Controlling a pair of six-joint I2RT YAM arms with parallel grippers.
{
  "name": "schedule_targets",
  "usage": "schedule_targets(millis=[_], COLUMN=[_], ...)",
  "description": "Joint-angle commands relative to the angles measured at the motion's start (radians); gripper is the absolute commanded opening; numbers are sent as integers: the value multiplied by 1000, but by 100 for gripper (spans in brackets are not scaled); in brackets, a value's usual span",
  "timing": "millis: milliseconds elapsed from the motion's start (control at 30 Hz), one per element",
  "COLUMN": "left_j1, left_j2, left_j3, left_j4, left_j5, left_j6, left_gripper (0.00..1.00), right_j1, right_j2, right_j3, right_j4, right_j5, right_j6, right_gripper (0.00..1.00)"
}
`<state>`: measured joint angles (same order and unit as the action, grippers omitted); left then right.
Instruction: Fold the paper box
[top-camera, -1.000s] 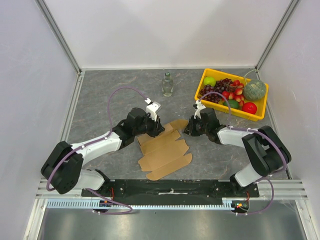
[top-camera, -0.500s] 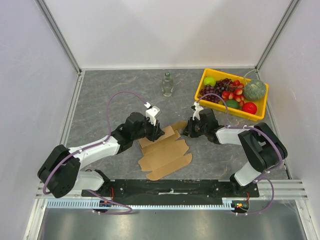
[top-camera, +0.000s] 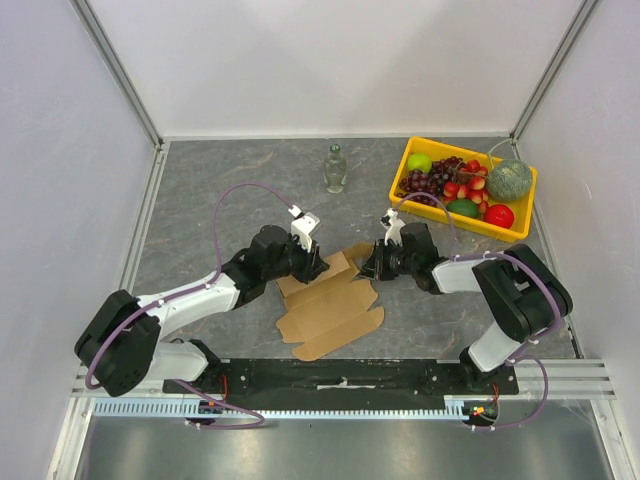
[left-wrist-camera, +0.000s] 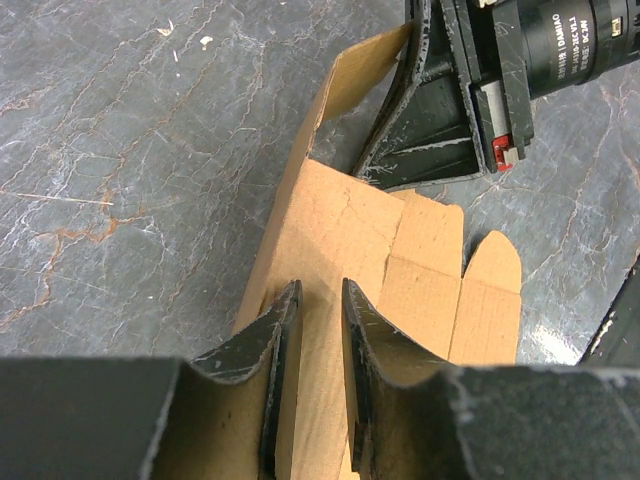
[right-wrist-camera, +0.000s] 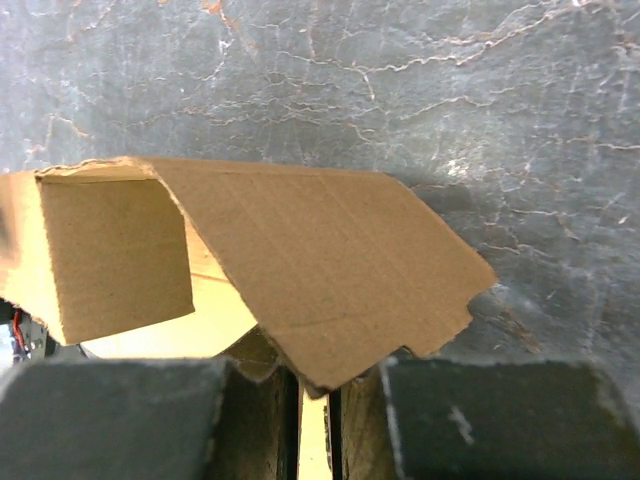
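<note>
left gripper (top-camera: 316, 262) sits low over the far-left part of the paper box (top-camera: 330, 310), its jaws a narrow slit apart. in the left wrist view brown cardboard shows through that slit and runs on under both fingers (left-wrist-camera: 281, 328), but whether they pinch the sheet or only rest on it i cannot tell. right gripper (top-camera: 368, 268) comes in from the opposite side at the box's far-right corner, jaws closed almost fully behind one flap. the right wrist view shows that flap lying across in front of its fingertips (right-wrist-camera: 440, 420), bent up off the table (top-camera: 220, 190), with a smaller tab beside it on the left. the two grippers face each other, near but apart. the rest of the box lies flat as a die-cut sheet on the grey marbled table, just ahead of the arm bases. well beyond it a clear glass bottle (top-camera: 335, 168) stands upright, and a yellow tray (top-camera: 430, 146) of fruit sits at the far right.
</note>
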<state>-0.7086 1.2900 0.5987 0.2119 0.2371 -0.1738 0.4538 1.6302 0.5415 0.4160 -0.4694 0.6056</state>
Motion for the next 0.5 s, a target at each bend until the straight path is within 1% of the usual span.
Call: schedule_targets(millis=[0, 200, 467], left_j1=[-2, -9, -11], left_j2=[14, 20, 20], left_j3=[-16, -14, -16], left_j4=[-25, -23, -23], left_j5=[-7, -5, -9], left_j6=[16, 16, 19], left_gripper=[29, 29, 29], right_j1=[-1, 3, 29], right_j2=[-3, 13, 48], right_j3=[-38, -64, -32], right_j4=[157, 300, 314], right_j5=[-70, -127, -137], right_j6=[54, 111, 125], right_gripper=[17, 17, 16])
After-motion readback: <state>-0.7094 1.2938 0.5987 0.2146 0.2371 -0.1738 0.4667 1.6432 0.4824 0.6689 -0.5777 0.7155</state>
